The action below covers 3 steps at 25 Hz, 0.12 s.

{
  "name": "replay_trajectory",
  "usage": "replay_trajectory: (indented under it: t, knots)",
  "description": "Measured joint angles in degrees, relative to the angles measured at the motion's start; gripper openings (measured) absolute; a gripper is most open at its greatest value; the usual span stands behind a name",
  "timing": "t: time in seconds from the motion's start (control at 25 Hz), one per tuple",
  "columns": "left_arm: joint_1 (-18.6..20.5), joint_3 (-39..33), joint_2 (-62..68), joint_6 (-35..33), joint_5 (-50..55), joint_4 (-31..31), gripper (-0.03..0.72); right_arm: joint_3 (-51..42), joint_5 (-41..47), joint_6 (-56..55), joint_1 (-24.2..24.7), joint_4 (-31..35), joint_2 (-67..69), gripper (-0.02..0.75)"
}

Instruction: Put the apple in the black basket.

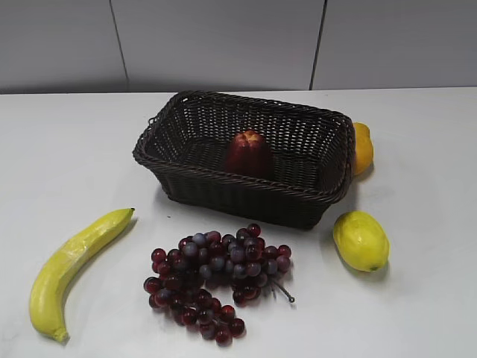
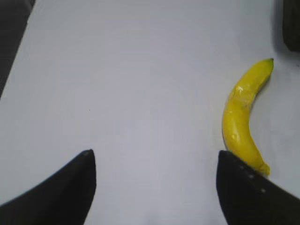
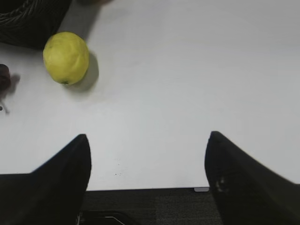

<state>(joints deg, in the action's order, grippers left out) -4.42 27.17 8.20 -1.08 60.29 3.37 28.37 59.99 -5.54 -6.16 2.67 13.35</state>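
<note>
The black basket [image 1: 186,165] sat at the middle of the white table [image 1: 67,156], and the apple [image 1: 249,154] already rested inside it, upright near the middle of the floor. Judged from that, the task looked done, so little remained to go wrong. The chief risk was a needless return of an arm: a gripper reaching over the braided rim could nudge the basket or tip the apple. A lesser risk was a sweep catching the loose fruit around it, namely the grape bunch [image 1: 216,280] just in front, the banana [image 1: 71,268] to the left, the lemon [image 1: 361,240] at the right corner, or the yellow-orange fruit [image 1: 363,148] touching the basket's right end.

Neither arm showed in the exterior view. The left gripper [image 2: 154,183] hung above bare table with its jaws spread wide and empty, the banana beside its right finger. The right gripper [image 3: 147,164] hung near the table's front edge, likewise wide apart and holding nothing, well clear of the lemon.
</note>
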Motion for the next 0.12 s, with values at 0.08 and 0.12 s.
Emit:
replay_trajectory:
  t: [0.08,0.12]
  knots:
    - [0.0,0.0,-3.1,0.0,0.0,0.1,0.589,0.0,0.0,0.0,0.0,0.0,0.0,0.573]
    - [0.0,0.0,-5.2,0.0,0.0,0.2,0.589,0.0,0.0,0.0,0.0,0.0,0.0,0.573]
